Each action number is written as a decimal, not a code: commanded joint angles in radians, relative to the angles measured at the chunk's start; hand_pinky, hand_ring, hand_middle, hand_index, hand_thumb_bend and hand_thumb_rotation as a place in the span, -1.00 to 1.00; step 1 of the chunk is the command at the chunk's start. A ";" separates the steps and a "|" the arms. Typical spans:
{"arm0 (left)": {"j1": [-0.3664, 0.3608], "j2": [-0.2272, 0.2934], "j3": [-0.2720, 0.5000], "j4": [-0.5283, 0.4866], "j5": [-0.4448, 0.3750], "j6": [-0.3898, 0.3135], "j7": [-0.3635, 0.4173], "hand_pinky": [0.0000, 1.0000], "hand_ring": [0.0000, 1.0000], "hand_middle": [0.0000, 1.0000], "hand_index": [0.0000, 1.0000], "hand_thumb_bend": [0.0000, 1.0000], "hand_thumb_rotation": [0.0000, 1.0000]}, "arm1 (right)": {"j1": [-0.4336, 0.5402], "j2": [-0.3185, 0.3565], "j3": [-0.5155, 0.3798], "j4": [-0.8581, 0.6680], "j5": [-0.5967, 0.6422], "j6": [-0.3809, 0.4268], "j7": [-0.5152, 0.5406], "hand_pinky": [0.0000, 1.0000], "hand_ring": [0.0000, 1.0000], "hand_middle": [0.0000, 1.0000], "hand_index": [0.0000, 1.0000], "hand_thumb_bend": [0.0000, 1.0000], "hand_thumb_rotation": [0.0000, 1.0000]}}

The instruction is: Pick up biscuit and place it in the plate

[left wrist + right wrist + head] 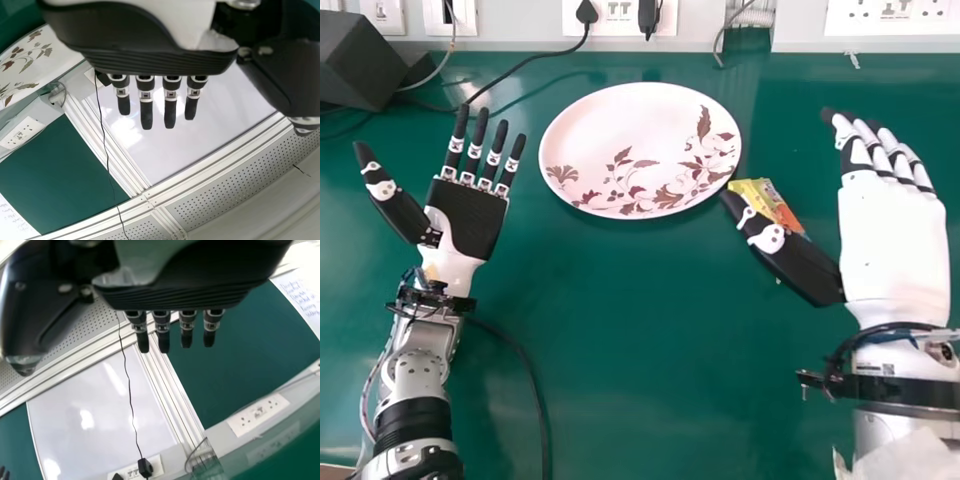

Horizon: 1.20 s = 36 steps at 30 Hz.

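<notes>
In the head view my right hand (892,240) is at the right, its fingers straight and its thumb stretched out to the left. The biscuit (767,203), in a yellow and orange wrapper, lies on the green table just right of the plate (645,150), partly hidden by the thumb's tip. Whether thumb and wrapper touch, I cannot tell. My left hand (470,215) is open, palm up, left of the plate. The left wrist view has my left hand (145,60) with straight fingers and part of the plate (30,65). Straight fingers also show on my right hand (175,297) in the right wrist view.
A dark box-shaped object (365,60) stands at the back left corner of the table (640,350). Black cables (535,68) run from it toward the wall sockets (620,15) behind the plate. Another cable (532,375) lies beside my left forearm.
</notes>
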 commanded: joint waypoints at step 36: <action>0.050 -0.061 -0.006 0.040 0.027 -0.003 0.008 0.82 0.70 0.81 0.78 1.00 0.13 | -0.314 -0.100 -0.088 0.017 -0.313 -0.077 0.564 1.00 1.00 1.00 1.00 1.00 0.43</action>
